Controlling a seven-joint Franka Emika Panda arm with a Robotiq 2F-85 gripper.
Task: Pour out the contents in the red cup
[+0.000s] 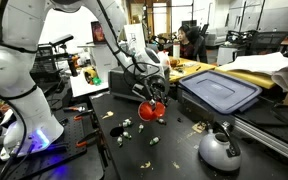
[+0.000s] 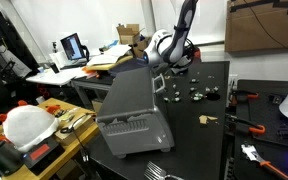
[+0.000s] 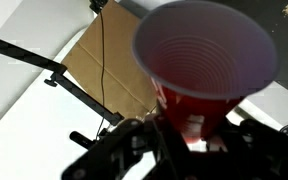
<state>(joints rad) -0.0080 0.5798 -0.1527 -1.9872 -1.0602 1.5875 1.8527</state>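
My gripper (image 1: 148,96) is shut on the red cup (image 1: 154,110) and holds it tipped over well above the black table (image 1: 174,150). In the wrist view the cup (image 3: 206,45) is large in the frame. Its pale ribbed inside shows no contents, and the gripper (image 3: 189,128) clamps its red wall. Small pale popcorn-like bits (image 1: 126,125) lie scattered on the table below and around the cup. They also show in an exterior view (image 2: 198,93). There the gripper (image 2: 177,62) is seen, and so is the cup.
A grey toaster oven (image 1: 124,80) stands beside the cup and also shows in an exterior view (image 2: 134,110). A silver kettle (image 1: 219,150) sits near the table's front. Cardboard (image 3: 104,70) and cables lie behind. Tools lie along the table edge (image 2: 246,125).
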